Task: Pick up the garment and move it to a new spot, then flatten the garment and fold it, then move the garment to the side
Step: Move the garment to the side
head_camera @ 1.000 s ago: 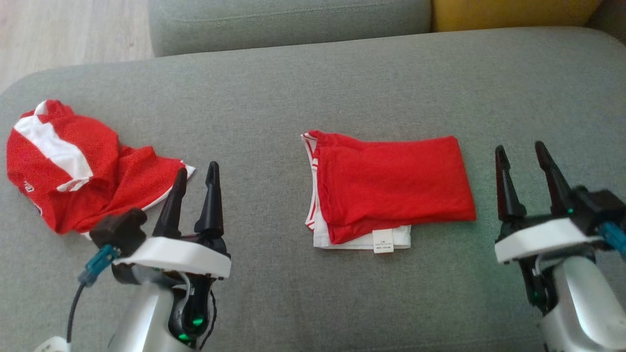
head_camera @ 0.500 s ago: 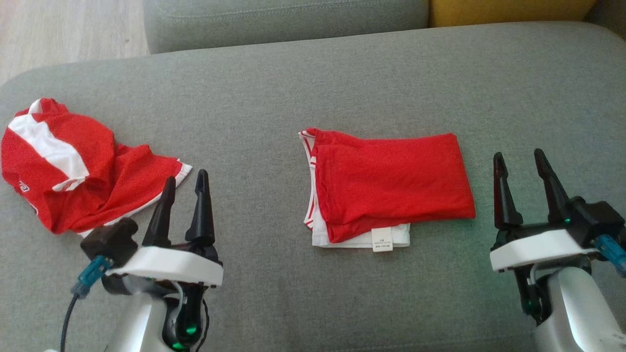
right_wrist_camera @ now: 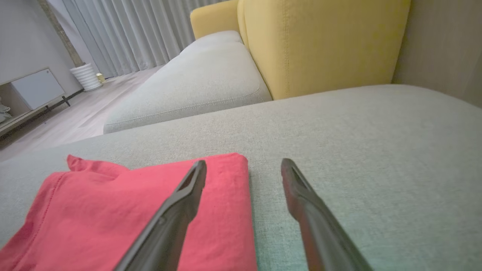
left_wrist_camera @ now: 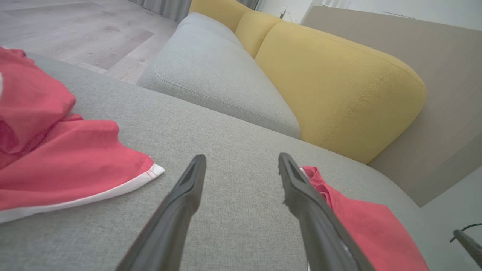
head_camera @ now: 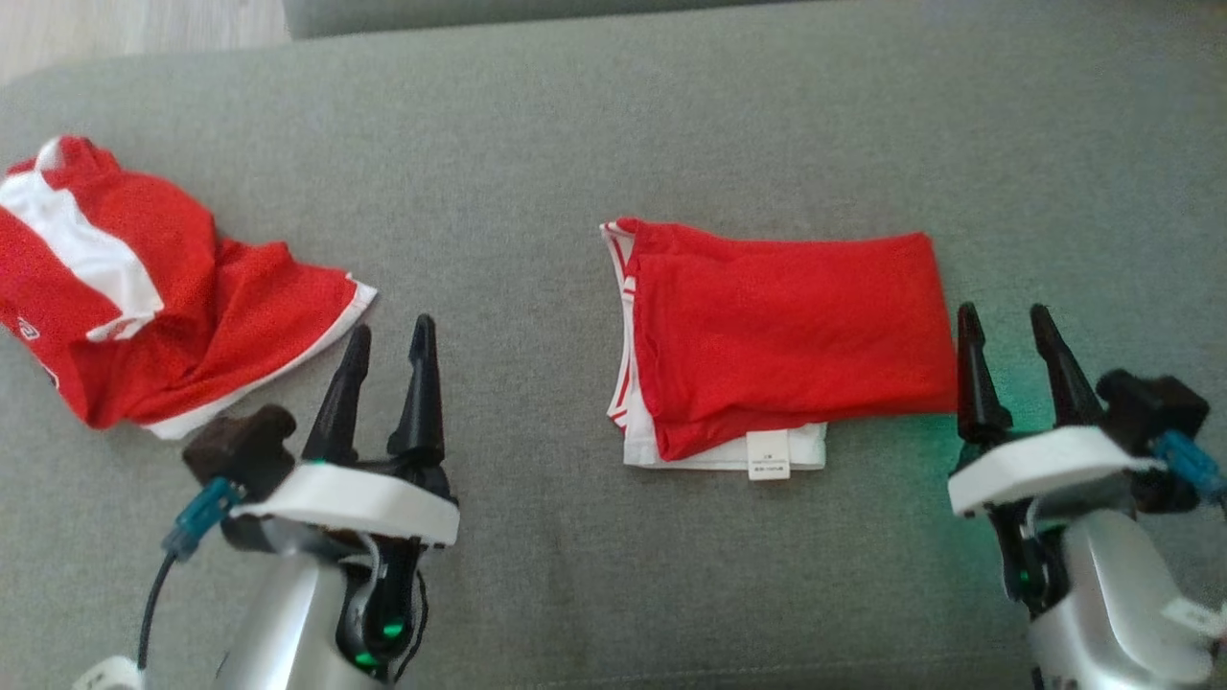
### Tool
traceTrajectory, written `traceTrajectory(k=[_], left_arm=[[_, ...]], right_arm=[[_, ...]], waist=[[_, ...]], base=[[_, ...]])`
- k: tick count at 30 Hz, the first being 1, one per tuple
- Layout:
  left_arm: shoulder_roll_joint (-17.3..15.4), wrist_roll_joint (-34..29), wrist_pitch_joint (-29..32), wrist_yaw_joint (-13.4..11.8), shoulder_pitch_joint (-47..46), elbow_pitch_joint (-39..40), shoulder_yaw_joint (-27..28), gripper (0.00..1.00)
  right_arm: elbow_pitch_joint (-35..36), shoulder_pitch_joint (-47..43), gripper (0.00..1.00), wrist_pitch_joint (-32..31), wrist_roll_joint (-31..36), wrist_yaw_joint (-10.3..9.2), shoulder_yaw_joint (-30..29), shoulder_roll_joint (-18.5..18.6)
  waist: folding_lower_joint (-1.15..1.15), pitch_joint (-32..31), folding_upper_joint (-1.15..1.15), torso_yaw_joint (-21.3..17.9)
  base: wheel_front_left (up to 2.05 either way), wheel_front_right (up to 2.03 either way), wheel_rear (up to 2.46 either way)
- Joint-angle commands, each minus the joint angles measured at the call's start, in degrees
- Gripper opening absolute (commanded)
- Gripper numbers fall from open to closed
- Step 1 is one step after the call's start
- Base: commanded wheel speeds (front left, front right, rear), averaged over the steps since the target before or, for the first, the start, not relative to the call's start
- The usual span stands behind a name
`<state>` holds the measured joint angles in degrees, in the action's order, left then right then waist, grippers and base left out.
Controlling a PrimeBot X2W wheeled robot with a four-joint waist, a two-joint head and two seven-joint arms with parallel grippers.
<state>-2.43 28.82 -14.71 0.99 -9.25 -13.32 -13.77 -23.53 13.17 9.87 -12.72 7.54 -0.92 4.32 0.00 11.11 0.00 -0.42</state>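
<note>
A: Head view first. The left end effector (head_camera: 391,324) is released, fingers spread with nothing between them, over the bare grey sofa seat (head_camera: 537,163).

B: And the right end effector (head_camera: 1003,310)?

A: Released too, and empty. Its inner finger sits right at the right edge of the folded red garment (head_camera: 786,335), which lies flat mid-seat with a white label (head_camera: 769,454) poking out at the near edge.

B: The right wrist view sharpens that: one finger over the red cloth, the other over bare seat. Touching or not, I can't tell.

A: Out left there's a crumpled red-and-white jersey (head_camera: 144,297), just beyond the left fingers.

B: The wrist views add the background: yellow backrest (left_wrist_camera: 339,86), grey curtains (right_wrist_camera: 131,34), wooden floor (left_wrist_camera: 75,34).
</note>
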Motion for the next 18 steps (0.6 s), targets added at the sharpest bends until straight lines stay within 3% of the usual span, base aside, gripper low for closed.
traceTrajectory(k=[1, 13, 14, 15, 18], left_arm=[[-0.44, -0.26, -0.29, -0.02, -2.7, 1.5, 1.47, 1.0], [-0.44, -0.82, -0.29, 0.2, -5.46, 1.07, 1.26, 1.0], [-0.44, -0.85, -0.29, 0.22, -5.49, 0.97, 1.26, 1.0], [-0.44, -0.89, -0.29, 0.25, -5.53, 0.86, 1.26, 1.0], [-0.44, -0.83, -0.29, 0.15, -5.75, 0.68, 1.81, 1.0]], right_arm=[[0.84, 2.81, 1.0, -0.4, -0.58, -0.05, 1.23, -0.18], [-9.21, 8.76, 1.0, -5.21, -5.24, -0.05, 2.82, -1.2], [-9.84, 9.01, 0.47, -5.45, -5.38, -0.05, 3.29, -1.21], [-10.35, 9.25, 0.0, -5.37, -5.53, -0.05, 3.45, -1.22], [-10.86, 10.15, 0.0, -3.61, -4.67, -0.05, 3.22, -0.55]], waist=[[0.0, 1.47, 0.0, 0.61], [0.0, 6.03, 0.0, 1.7], [0.0, 6.04, 0.0, 1.63], [0.0, 6.01, 0.0, 1.54], [0.0, 5.67, 0.0, 1.2]], base=[[0.0, 0.0, 0.0], [0.0, 0.0, 0.0], [0.0, 0.0, 0.0], [0.0, 0.0, 0.0], [0.0, 0.0, 0.0]])
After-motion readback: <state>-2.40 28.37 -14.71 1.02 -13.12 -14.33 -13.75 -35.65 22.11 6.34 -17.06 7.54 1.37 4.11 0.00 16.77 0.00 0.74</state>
